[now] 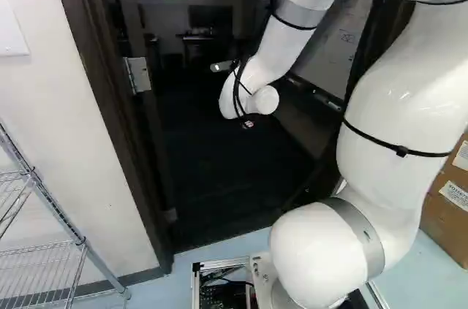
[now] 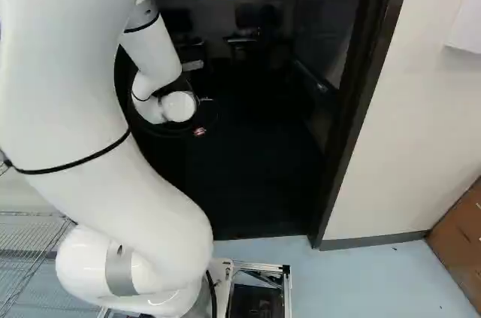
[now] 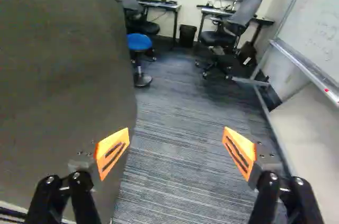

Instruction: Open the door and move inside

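The gripper [image 3: 175, 152] is wide and empty, just right of the open door [image 3: 63, 75], maybe to stop it swinging shut.

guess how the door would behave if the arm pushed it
The door looks like a stiff, flat slab, so it probably won't flex. With a metal hinge at its side, it would likely swing rather than tip.
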Tool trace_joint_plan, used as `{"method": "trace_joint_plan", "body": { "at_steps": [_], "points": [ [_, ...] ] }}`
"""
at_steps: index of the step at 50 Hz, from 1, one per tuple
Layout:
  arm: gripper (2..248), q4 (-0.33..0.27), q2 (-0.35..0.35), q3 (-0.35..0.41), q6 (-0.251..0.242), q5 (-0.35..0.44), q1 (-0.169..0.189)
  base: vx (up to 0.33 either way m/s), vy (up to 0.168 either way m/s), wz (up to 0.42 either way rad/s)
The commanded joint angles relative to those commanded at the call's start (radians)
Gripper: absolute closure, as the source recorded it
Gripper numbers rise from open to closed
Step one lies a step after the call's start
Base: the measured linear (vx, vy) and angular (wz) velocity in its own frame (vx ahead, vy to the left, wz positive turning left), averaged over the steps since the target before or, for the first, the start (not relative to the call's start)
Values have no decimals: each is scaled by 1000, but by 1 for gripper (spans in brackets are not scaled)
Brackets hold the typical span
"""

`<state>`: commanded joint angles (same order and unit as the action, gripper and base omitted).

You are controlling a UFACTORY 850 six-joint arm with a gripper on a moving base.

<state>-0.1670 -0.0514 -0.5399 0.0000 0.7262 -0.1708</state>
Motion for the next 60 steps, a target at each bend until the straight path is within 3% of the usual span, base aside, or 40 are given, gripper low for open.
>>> {"method": "trace_joint_plan", "body": {
  "at_steps": [41,60],
  "points": [
    [3,132,224,219,0,25,73,0,0,0],
    [3,142,319,303,0,28,111,0,0,0]
  ]
}}
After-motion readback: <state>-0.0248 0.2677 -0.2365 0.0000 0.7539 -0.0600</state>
